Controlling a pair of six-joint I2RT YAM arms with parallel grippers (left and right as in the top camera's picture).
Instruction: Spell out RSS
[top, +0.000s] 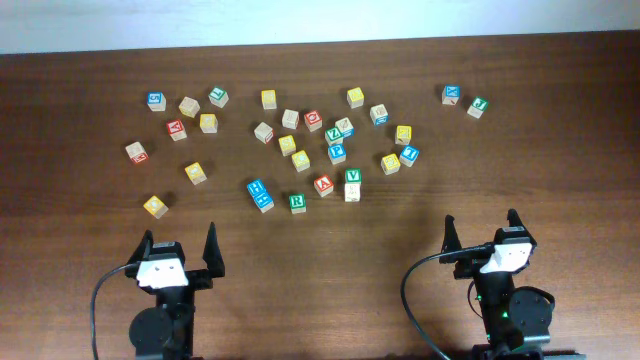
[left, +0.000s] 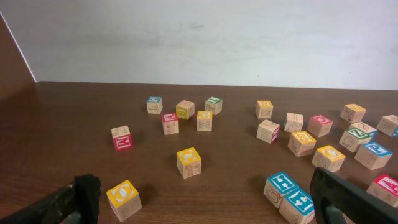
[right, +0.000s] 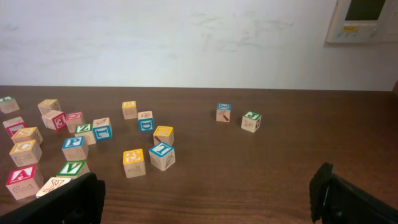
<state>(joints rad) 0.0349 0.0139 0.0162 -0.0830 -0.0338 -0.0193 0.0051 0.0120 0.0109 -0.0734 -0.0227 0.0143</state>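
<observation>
**Both jaws wide open and empty; letters not yet gathered**
You find the green R cube (top: 297, 202) low in the middle of the overhead view, on the worktop (top: 560, 180), above the gap between the left gripper (top: 179, 240) and the right gripper (top: 481, 222). The S faces among the yellow cubes (top: 287, 144) are too small to read. The cubes look like light, stiff wood and not fragile, so pinch two opposite flat sides from above, clear of the blue cube (top: 260, 195) nearby.

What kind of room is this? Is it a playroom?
Probably a robot lab, not a playroom: the left gripper and right gripper sit at a table strewn with letter blocks, by a bare wall with a control panel.
</observation>
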